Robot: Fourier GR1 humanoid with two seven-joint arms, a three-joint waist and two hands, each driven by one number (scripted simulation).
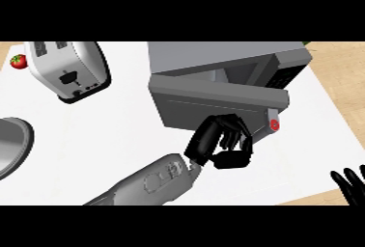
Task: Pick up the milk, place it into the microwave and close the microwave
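The grey microwave (228, 55) stands at the back right of the white counter, with its dark control panel (288, 72) on the right. Its door (206, 99) swings across the front, partly shut, with a red dot (274, 125) on its handle end. My left hand (222, 141) lies against the door's outer face near its lower edge, fingers loosely bent and holding nothing. Low at the right edge, my right hand (349, 182) rests open, fingers up. No milk shows anywhere; the door hides part of the microwave's inside.
A white toaster (68, 70) stands at the back left with a tomato (18, 61) beside it. A metal bowl (10, 144) pokes in from the left edge. The counter's right edge (342, 120) borders a wooden floor.
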